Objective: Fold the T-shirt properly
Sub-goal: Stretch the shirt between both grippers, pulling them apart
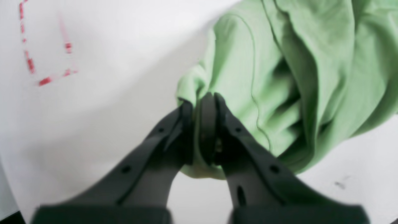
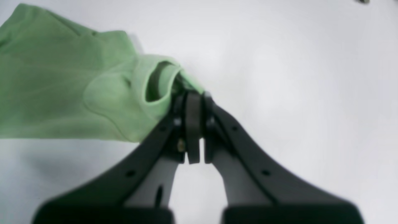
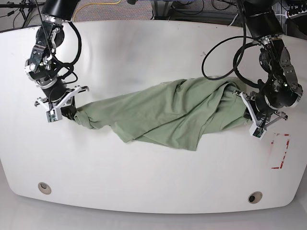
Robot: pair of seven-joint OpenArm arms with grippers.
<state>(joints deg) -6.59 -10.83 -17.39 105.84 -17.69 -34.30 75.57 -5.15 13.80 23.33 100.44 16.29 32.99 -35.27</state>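
The pale green T-shirt (image 3: pixel 163 112) hangs stretched and bunched between my two grippers across the middle of the white table (image 3: pixel 144 52). My left gripper (image 3: pixel 243 98) is shut on the shirt's right end; in the left wrist view the gripper (image 1: pixel 200 104) pinches a wad of green fabric (image 1: pixel 279 77). My right gripper (image 3: pixel 72 111) is shut on the shirt's left end; in the right wrist view the gripper (image 2: pixel 192 96) clamps a hemmed opening of the shirt (image 2: pixel 77 87). The collar and logo are not visible.
A red dashed rectangle (image 3: pixel 279 151) is marked on the table at the right, also in the left wrist view (image 1: pixel 46 46). Two round metal holes (image 3: pixel 44 187) (image 3: pixel 254 197) sit near the front edge. Cables lie beyond the table's back edge.
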